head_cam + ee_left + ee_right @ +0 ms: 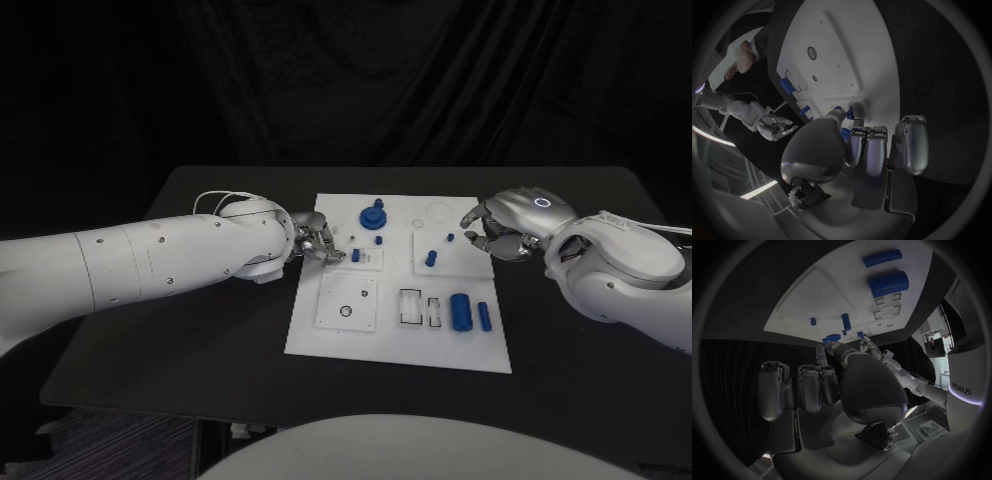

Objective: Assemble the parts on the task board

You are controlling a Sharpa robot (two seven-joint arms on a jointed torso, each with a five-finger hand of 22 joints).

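The white task board (329, 330) lies mid-table. On it are a large round blue part (374, 214), small blue pegs (430, 258), a blue cylinder (460, 311) and a blue bar (485, 316). My left hand (320, 247) is at the board's left edge with its fingers (873, 150) curled in. Its thumb tip hangs near and above a small blue part (849, 114) on the board (839, 65), not touching it. My right hand (498, 228) hovers at the board's right edge, fingers (811, 387) curled with nothing in them. The cylinder (887, 283) also appears in the right wrist view.
Empty sockets, a round hole (348, 310) and rectangular slots (413, 305), sit in the board's near half. Black table (173, 350) surrounds the board, and a dark curtain hangs behind.
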